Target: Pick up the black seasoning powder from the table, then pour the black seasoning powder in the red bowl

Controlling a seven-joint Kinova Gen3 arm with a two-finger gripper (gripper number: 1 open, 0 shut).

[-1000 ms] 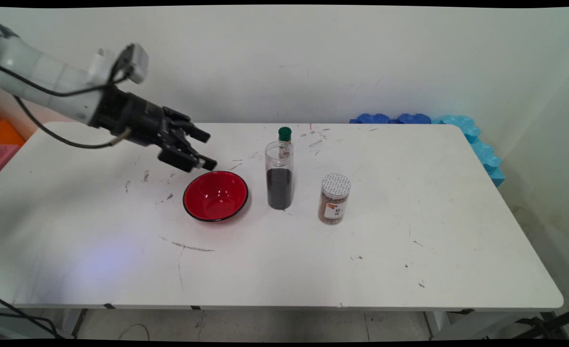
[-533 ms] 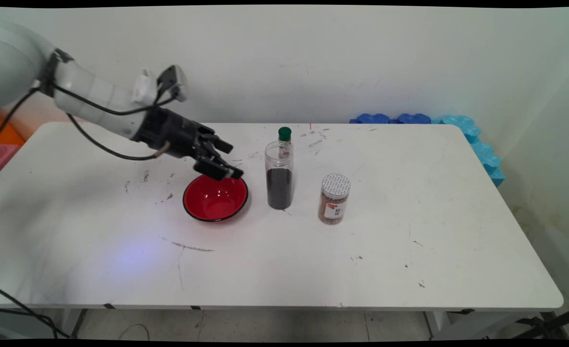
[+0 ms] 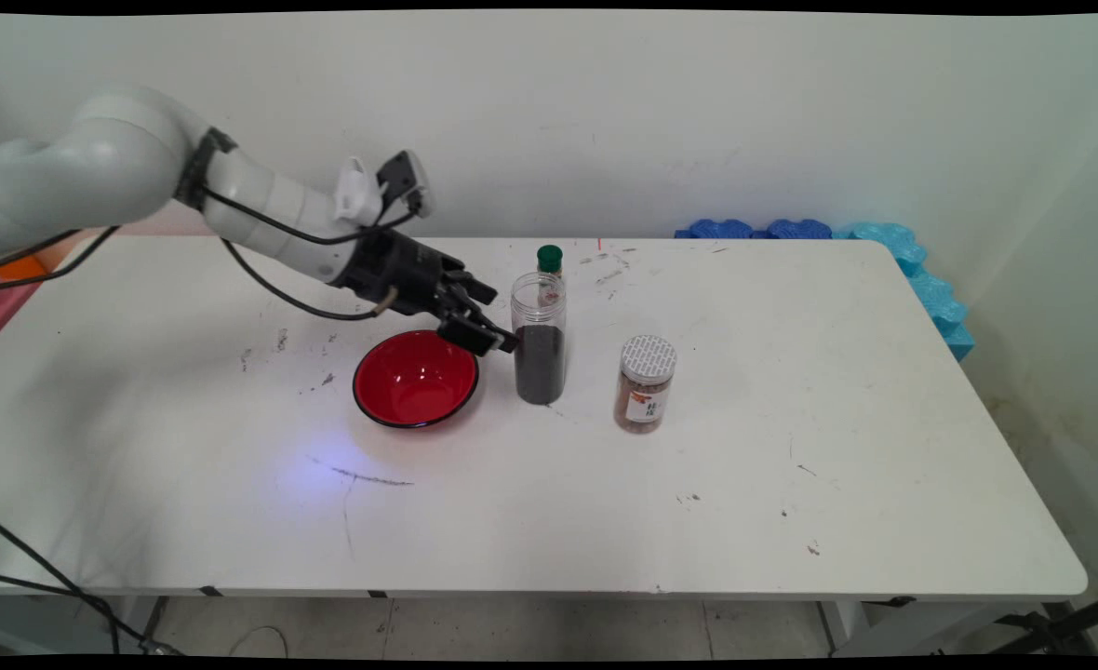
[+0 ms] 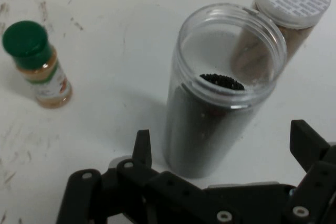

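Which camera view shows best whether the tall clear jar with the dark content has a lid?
The hand view: it looks down into the tall clear jar's open mouth, so no lid is on it, and the dark grains lie well below the rim. The main view shows the jar only from the side, beside the gripper.

Gripper (image 3: 491,321) (image 4: 223,148) sits low over the table, fingers spread apart, just short of the tall clear jar (image 3: 539,338) (image 4: 220,93), not visibly touching it. Jar is upright, lidless, open mouth, filled a bit over halfway with dark fine grains. Red bowl (image 3: 416,378) with a black rim, upright, just beside the jar under the gripper. Small green-capped spice bottle (image 3: 549,261) (image 4: 38,64) stands just behind the jar. Short jar with white patterned lid (image 3: 647,382) (image 4: 286,11), brown contents, upright on the jar's other side.
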